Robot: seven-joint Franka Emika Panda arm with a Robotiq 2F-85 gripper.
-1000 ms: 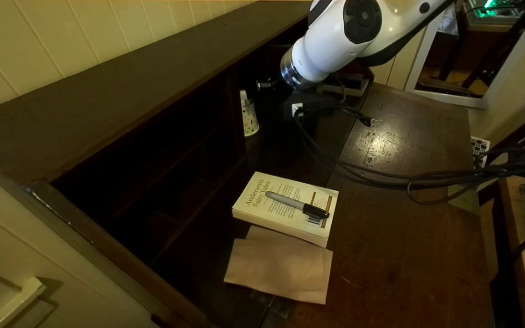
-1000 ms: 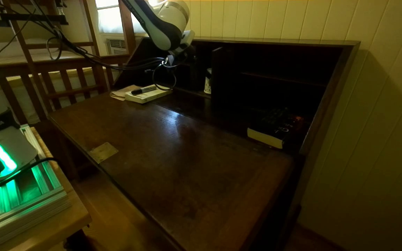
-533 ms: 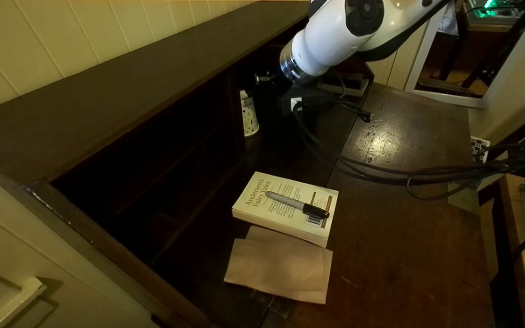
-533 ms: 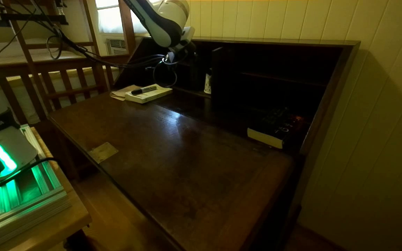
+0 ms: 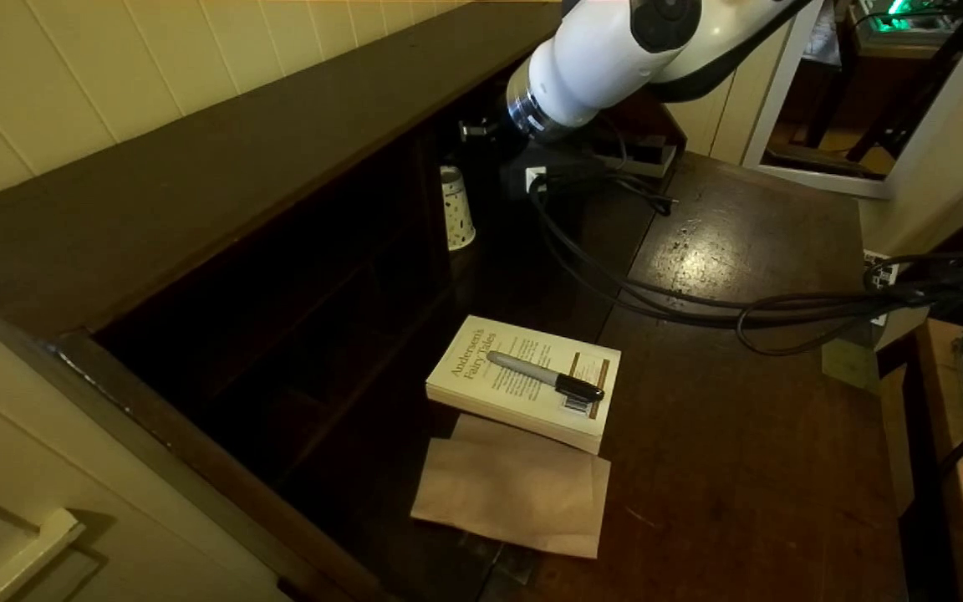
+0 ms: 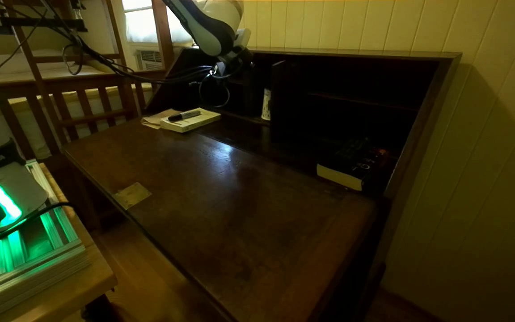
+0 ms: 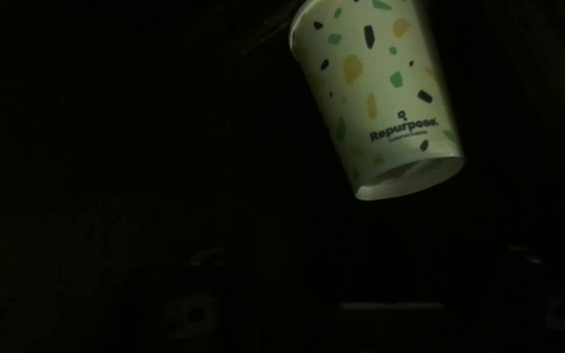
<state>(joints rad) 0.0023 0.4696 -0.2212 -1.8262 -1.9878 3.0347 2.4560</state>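
— Gripper [image 7: 367, 256] status?
— Jaws spread wide, dimly lit, near the cup [image 7: 380, 98] but apart from it.
— Cup location?
— Standing on the desk [image 6: 239, 210], just beside a divider [image 6: 279, 89] that partly hides it in both exterior views.
— Next items outward?
— Book [image 5: 506, 389], lying flat, with marker [image 5: 544, 375] resting across its cover. Farthest: brown paper [image 5: 515, 497], just beside the book.
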